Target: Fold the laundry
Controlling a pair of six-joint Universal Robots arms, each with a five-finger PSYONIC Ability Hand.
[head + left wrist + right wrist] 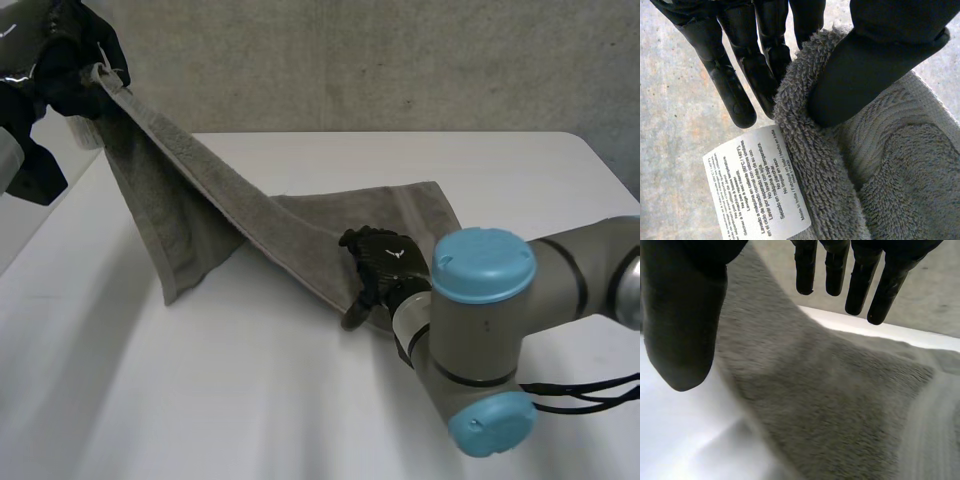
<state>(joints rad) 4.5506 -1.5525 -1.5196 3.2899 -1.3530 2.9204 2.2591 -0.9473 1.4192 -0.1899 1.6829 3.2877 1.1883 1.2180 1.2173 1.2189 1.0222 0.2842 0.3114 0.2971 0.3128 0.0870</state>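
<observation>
— Where's the towel?
— The grey towel (300, 240) trails from mid-table (200, 400) up toward ten o'clock. There the left hand (70, 75) pinches its labelled corner, thumb against fingers.
— And the right hand (385, 258)?
— Spread, holding nothing, over the towel's five o'clock edge. No fold made yet, I'd judge.

White worktop set against a bare grey wall.
The worktop (300, 420) is plain, smooth and white, spreading on all sides of the right robot hand (385, 262); its far corner, beyond that hand and to its right, is rounded. Past the far edge rises a grey wall (380, 60), mottled like concrete, with a small dark speck (408, 103) beyond the hand. The same rough grey lies behind the left robot hand (732, 92). The light is soft, leaving a pale sheen on the worktop.
</observation>
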